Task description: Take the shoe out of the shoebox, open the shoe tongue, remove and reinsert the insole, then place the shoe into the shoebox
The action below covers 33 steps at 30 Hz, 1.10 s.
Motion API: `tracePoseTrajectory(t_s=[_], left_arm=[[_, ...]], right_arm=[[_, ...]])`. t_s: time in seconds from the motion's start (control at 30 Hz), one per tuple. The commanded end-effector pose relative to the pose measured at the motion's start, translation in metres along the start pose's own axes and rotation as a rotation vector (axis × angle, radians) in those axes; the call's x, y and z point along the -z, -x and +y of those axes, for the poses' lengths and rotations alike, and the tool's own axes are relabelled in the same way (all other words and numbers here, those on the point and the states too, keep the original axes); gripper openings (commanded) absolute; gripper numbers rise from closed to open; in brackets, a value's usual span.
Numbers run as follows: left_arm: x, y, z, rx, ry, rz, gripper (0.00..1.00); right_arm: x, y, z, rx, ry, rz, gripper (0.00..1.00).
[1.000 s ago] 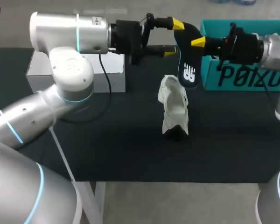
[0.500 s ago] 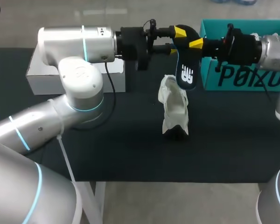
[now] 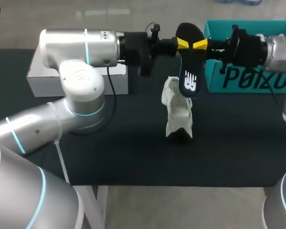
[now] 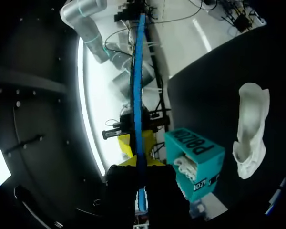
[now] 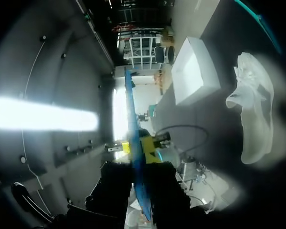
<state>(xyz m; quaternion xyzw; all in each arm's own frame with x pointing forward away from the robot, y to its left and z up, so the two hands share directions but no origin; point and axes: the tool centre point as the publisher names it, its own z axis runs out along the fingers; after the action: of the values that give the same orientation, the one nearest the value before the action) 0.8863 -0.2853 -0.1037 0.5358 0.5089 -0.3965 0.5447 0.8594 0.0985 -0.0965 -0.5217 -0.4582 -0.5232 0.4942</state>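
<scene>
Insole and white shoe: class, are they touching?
Apart. Left wrist view shows bare table between the insole, held in the left end effector, and the shoe.

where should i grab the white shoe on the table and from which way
Probably the side wall at the opening of the white shoe, from above: the opening faces up, so one finger fits inside and one outside the thin wall. The left gripper and right gripper are both shut on the insole, so one must let go first.
</scene>
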Motion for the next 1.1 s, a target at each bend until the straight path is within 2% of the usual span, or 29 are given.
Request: tracePoseTrajectory(t_s=[0.03,0.17,0.37,0.53,0.7,0.8,1.1], left_arm=[[0.006,-0.004,0.001,0.036,-0.021,0.056,0.0],[0.017,-0.01,-0.004,0.116,-0.044,0.108,0.0],[0.032,-0.015,-0.006,0.287,0.008,0.09,0.0],[0.039,-0.009,-0.007,0.378,0.034,0.058,0.0],[0.042,0.001,-0.01,0.436,0.038,0.043,0.0],[0.042,0.001,-0.01,0.436,0.038,0.043,0.0],[0.042,0.001,-0.01,0.436,0.038,0.043,0.0]], right_arm=[[0.016,0.009,0.0,0.013,0.001,-0.057,1.0],[0.046,0.027,0.007,0.009,0.043,-0.138,1.0],[0.089,0.042,0.012,0.039,0.067,-0.287,1.0],[0.122,0.049,0.015,0.041,0.106,-0.372,1.0],[0.153,0.052,0.018,0.094,0.133,-0.518,1.0],[0.167,0.054,0.02,0.113,0.148,-0.596,1.0],[0.167,0.054,0.02,0.113,0.148,-0.596,1.0]])
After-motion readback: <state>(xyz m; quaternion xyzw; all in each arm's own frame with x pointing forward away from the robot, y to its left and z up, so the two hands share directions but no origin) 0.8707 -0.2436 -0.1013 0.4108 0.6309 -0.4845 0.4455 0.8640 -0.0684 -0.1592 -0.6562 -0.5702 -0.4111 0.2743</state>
